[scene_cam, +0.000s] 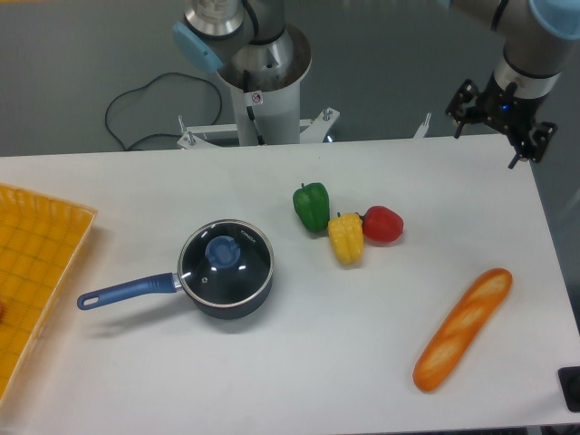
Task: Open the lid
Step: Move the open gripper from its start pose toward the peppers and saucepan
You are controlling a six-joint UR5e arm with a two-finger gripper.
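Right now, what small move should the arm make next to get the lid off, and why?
Probably swing the gripper left and forward until it is over the blue knob. The lid sits closed on the saucepan, and the gripper hangs far off at the table's back right corner.

The saucepan (227, 272) was placed left of the table's (136, 381) centre, with the lid (225, 261) seated on it and its handle directed toward the left edge. A tray (36, 272) was set at the left edge. Three peppers (347, 223) were clustered touching one another near the centre, toward the back edge. A baguette (462, 329) was laid diagonally near the front right corner. The gripper (501, 118) was held above the back right corner.
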